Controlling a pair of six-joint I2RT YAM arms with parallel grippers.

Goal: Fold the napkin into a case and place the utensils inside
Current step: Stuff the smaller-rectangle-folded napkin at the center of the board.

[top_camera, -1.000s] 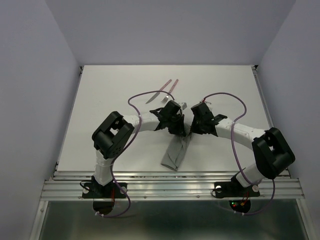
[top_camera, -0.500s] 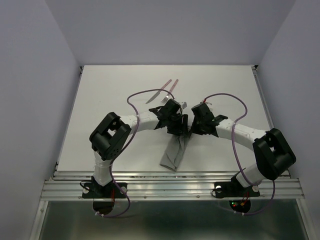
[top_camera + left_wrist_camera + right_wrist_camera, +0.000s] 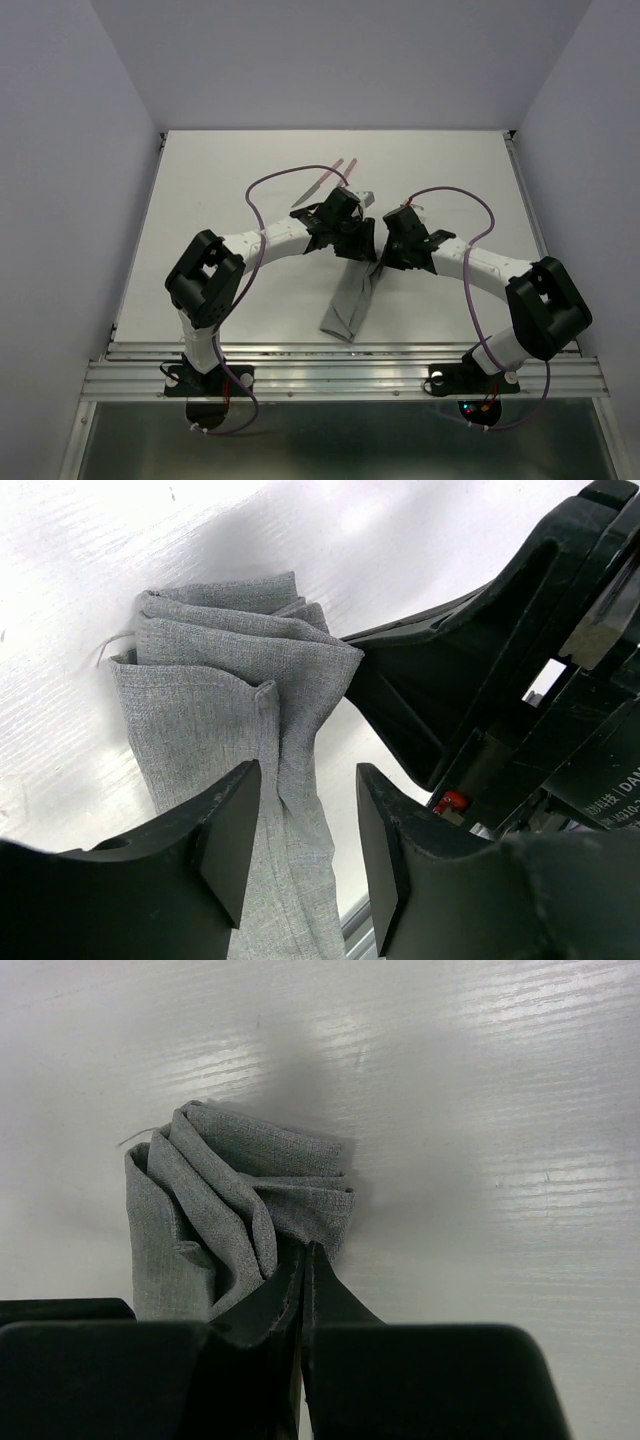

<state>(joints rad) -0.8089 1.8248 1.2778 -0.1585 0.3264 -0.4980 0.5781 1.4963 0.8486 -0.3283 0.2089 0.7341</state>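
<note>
From above, both wrists crowd over the far end of the napkin (image 3: 350,300), hiding it. Only a long, narrow grey strip running toward the near edge shows. The wrist views fill it in: matte woven cloth, bunched into soft overlapping folds on the white table (image 3: 220,180). The right gripper (image 3: 303,1260) has its fingers pressed together, pinching a fold at that bunched end. The left gripper (image 3: 300,850) has its fingers apart, with cloth showing between them. The utensils (image 3: 338,170) lie far-centre, pink handles clear, metal ends partly behind arm and cable.
</note>
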